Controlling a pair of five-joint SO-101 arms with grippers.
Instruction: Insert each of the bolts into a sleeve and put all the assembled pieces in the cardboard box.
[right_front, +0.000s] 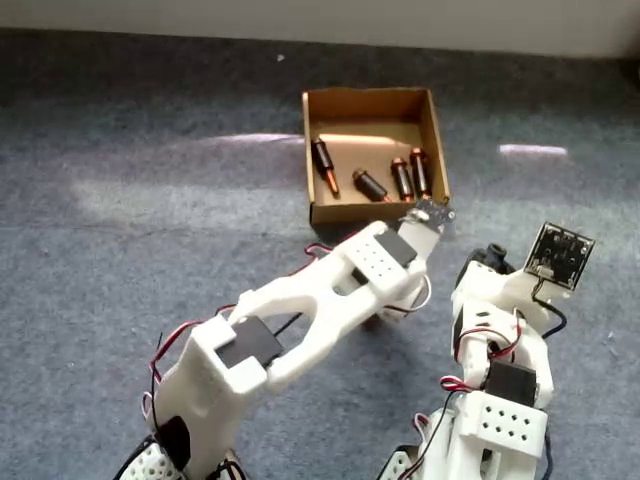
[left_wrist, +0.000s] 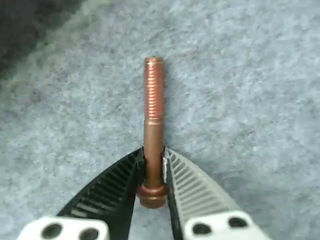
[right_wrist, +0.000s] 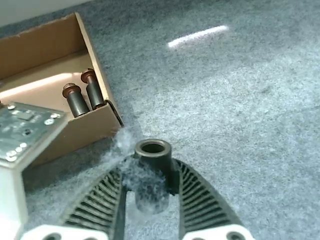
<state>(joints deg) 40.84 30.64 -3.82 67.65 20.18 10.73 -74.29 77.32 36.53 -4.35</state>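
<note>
Gripping a copper bolt (left_wrist: 153, 110) just beside its head, the left gripper (left_wrist: 152, 170) holds it over grey carpet (right_front: 150, 150). The right gripper (right_wrist: 150, 180) clamps a dark sleeve (right_wrist: 151, 150), open end up, near a corner of the cardboard box (right_front: 435, 130). Four assembled pieces (right_front: 368, 184) lie inside the box, toward the carpet's far edge, where a pale wall (right_front: 300, 15) begins.

I see a grey, felt-like tabletop (right_front: 150, 200) with a coarse, fuzzy weave. Pale streaks of reflected light (right_front: 250, 140) lie across it. A light wall strip (right_front: 400, 15) runs along its far edge. My right wrist view shows a wisp of loose grey fluff (right_wrist: 131, 172).
</note>
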